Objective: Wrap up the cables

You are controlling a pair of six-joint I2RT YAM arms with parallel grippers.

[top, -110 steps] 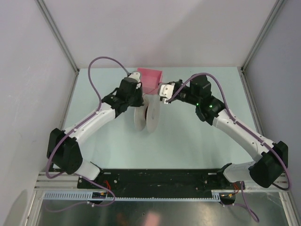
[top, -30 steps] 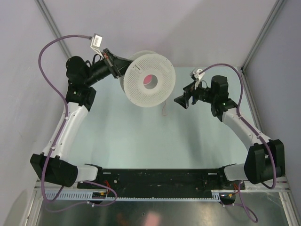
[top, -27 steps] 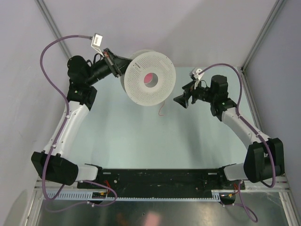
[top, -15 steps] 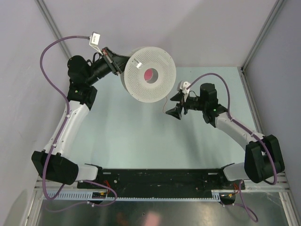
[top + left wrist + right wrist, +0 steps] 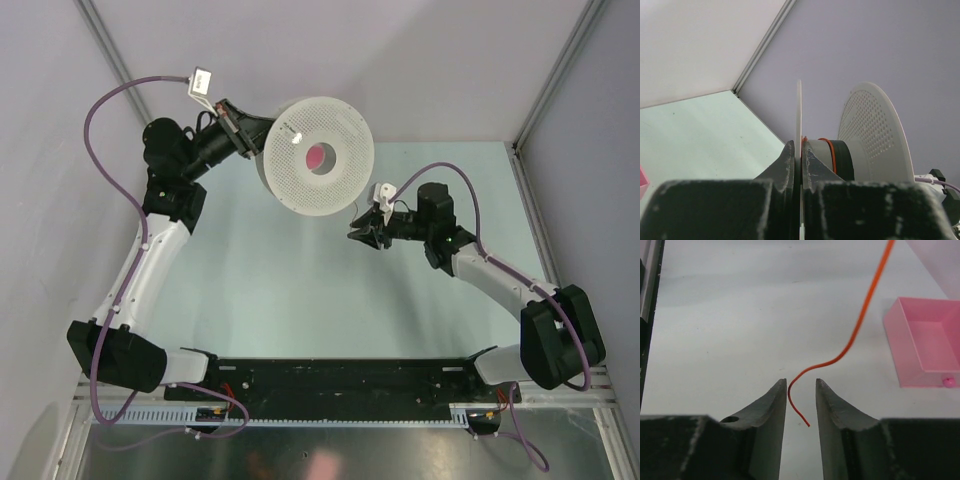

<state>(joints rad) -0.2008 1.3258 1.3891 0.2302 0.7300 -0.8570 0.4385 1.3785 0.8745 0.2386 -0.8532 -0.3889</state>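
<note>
Wire (image 5: 855, 335) end inside parted right gripper (image 5: 800, 388)

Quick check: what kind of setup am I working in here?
Most likely a lab robot workcell rather than a home or shop. A bare pale-green table is boxed in by plain panel walls on aluminium posts, with a black mounting rail at the near edge.

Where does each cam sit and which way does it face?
Top external: high behind the bases, looking down on the pale green table; both arms show, left gripper holding up a white perforated plastic spool, right gripper lower.
Left wrist: looks along its shut fingers, clamped on the spool's flange, toward the grey wall.
Right wrist: looks down past its open fingers at a thin orange wire and pink plastic box.
Shared: spool in top and left wrist.
</note>
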